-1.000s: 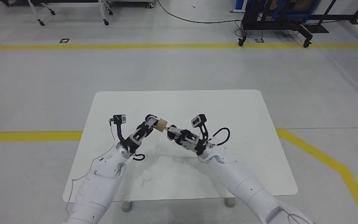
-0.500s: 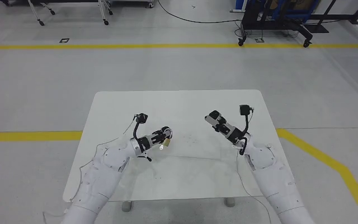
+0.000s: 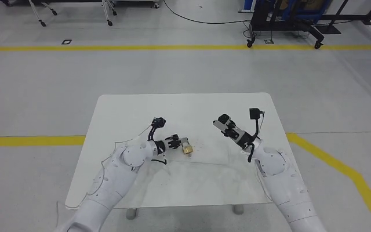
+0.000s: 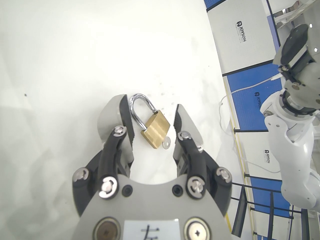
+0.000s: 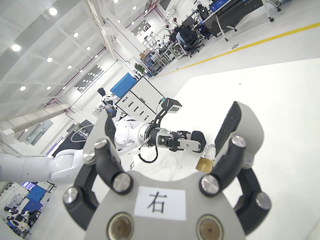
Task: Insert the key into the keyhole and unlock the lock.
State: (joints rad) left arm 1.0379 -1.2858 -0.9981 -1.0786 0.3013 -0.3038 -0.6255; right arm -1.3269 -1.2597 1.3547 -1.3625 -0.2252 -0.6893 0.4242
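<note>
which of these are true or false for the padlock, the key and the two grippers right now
1. The brass padlock lies on the white table. True.
2. The left gripper is shut on the brass padlock. False: its jaws stand open on either side of it.
3. A key sticks out of the padlock's bottom end. True.
4. The right gripper holds the key. False: its jaws are open with nothing between them, away from the padlock.
</note>
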